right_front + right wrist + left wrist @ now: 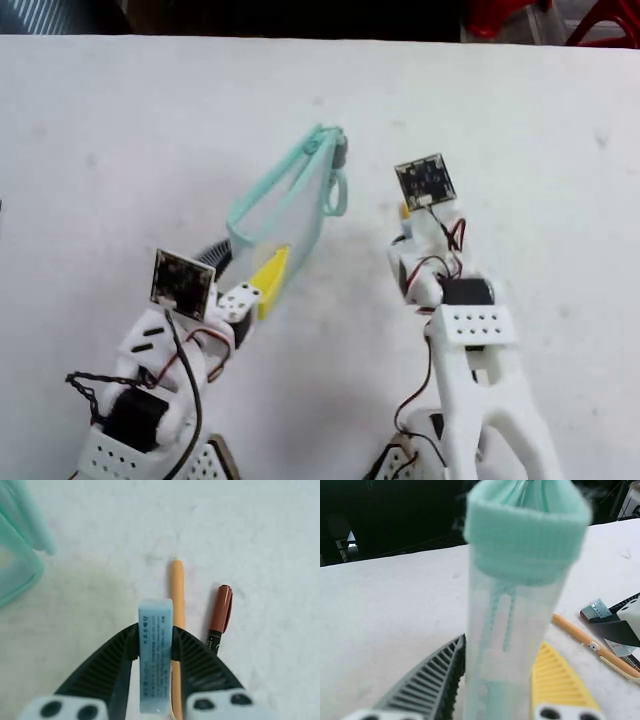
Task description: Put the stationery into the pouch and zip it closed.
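Your left gripper [495, 690] clamps the near end of the pouch [285, 205], apparently steadying it for loading; to its right, your right gripper [156, 636] pinches the eraser [155, 680] by the pencil [177, 590] and pen [220, 612].

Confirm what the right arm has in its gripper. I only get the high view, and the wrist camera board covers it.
Observer: The right gripper is shut on a blue eraser, held lengthwise between its black fingers.
Operator: Any other stationery near it?
Observer: An orange pen and a brown pen lie side by side on the table, not touching. The orange one runs under the gripper.
Operator: Does the left have the pouch properly?
Observer: The left gripper is shut on the pouch. The clear wall is pinched between its grey and yellow fingers, and the mint-trimmed end points away from the wrist.
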You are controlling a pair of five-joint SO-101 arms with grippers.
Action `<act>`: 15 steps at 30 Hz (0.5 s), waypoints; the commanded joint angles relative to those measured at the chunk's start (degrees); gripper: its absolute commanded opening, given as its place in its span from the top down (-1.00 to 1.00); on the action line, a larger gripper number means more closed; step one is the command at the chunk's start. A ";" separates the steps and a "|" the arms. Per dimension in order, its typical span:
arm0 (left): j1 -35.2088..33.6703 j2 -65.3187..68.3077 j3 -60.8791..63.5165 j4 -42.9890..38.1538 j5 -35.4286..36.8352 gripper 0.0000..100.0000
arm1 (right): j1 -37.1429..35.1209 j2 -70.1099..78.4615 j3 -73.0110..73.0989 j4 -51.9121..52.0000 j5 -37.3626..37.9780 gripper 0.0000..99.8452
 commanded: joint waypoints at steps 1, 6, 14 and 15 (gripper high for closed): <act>0.75 -0.57 -0.35 -0.62 -0.44 0.59 | -0.40 -1.80 -0.35 -1.10 0.09 0.97; 0.75 -0.57 -0.35 -0.62 -0.44 0.59 | -0.31 -1.80 -0.26 -1.10 0.44 0.97; 0.75 -0.57 0.35 -1.05 -0.44 0.59 | 0.04 -2.15 -0.26 -1.10 0.26 0.97; 0.75 -0.57 0.35 -1.05 -0.44 0.59 | 0.04 -2.24 -0.18 -1.10 0.18 0.97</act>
